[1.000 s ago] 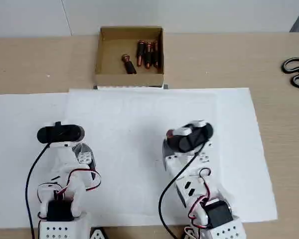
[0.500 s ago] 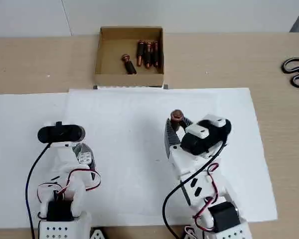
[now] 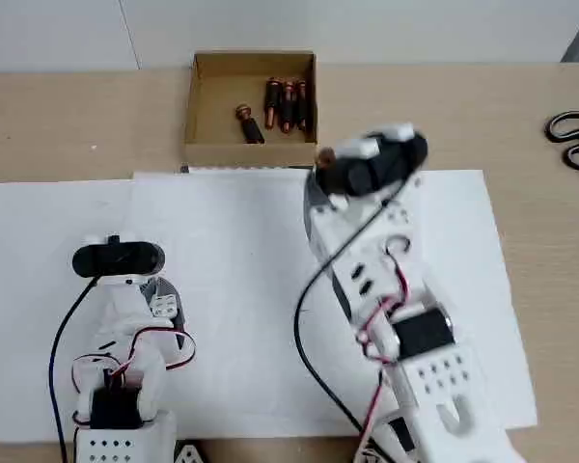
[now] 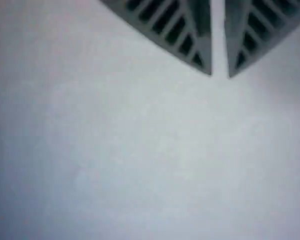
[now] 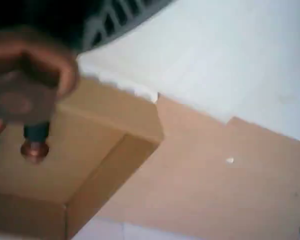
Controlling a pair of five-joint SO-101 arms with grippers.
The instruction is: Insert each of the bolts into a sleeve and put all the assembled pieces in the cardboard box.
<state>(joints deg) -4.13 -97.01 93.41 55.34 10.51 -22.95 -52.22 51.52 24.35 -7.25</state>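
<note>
One cardboard box (image 3: 212, 101) sits on the counter (image 3: 77, 106), its near wall touching the far edge of overlapping white paper sheets (image 3: 232, 280). Four assembled pieces lie inside the box: three (image 3: 288, 104) side by side against one side wall, and one (image 3: 249, 123) alone nearer the middle.

The right hand (image 3: 317, 176) hangs just outside the box's near corner, on the side where the three lie. It is clamped on a fifth one, the held piece (image 3: 322, 156), whose copper head shows beside the box wall.

The left hand (image 3: 160, 295) is over the sheets, well apart from the box. Its fingers (image 4: 190, 35) are drawn together with only a thin slit between them.

One pair of scissors (image 3: 574, 138) lies on the counter, well apart from the box, past the right arm.
</note>
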